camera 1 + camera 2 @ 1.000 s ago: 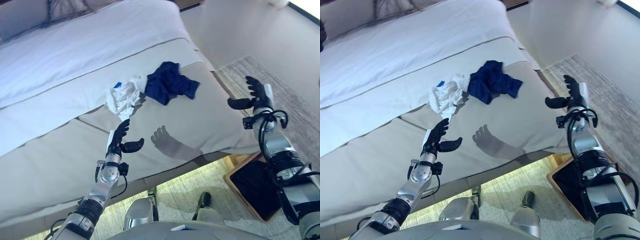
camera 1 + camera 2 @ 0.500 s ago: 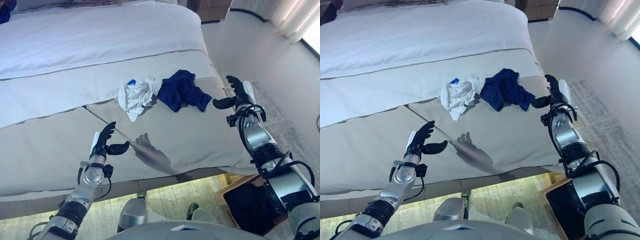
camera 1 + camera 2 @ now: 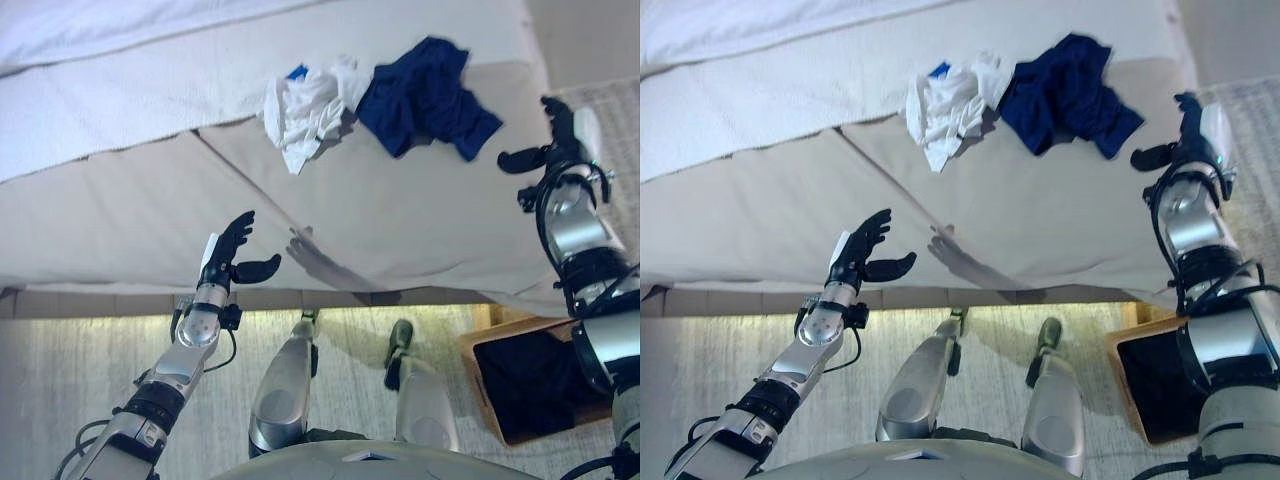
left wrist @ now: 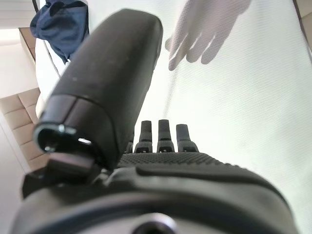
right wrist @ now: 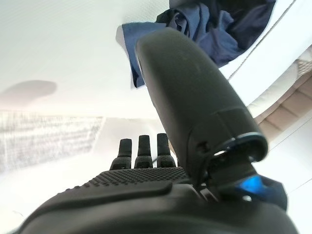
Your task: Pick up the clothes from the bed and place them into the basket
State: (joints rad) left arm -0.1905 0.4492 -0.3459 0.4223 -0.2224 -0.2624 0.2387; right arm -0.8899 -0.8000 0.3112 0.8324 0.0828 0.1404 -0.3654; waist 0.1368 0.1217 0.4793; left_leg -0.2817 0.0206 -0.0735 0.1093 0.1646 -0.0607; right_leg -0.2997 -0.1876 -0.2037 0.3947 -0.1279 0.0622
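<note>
Clothes, two pieces, lying side by side on the beige cover of the wide bed point(image 3: 400, 230), near its foot edge.

Item one: crumpled navy-blue fabric garment point(image 3: 425, 95), spread flat in loose folds; its long axis runs slantwise across the cover, one end toward the white bedding, the other trailing toward the bed's right corner.

Item two: bunched white cloth garment with a small blue patch point(image 3: 305, 105), touching the navy piece on its left; a narrow tail of it points down toward the foot edge.

Left hand point(image 3: 228, 258): raised over the front edge of the bed, well apart from both garments, fingers spread and relaxed, thumb out, holding nothing.

Right hand point(image 3: 556, 135): raised at the bed's right corner, just beside the trailing end of the navy garment but clear of it; fingers extended, thumb standing out, empty.

Basket: square wooden-rimmed basket with dark lining point(image 3: 525, 385), on the pale carpet at the right, below the bed's corner; dark inside, contents not discernible.
</note>
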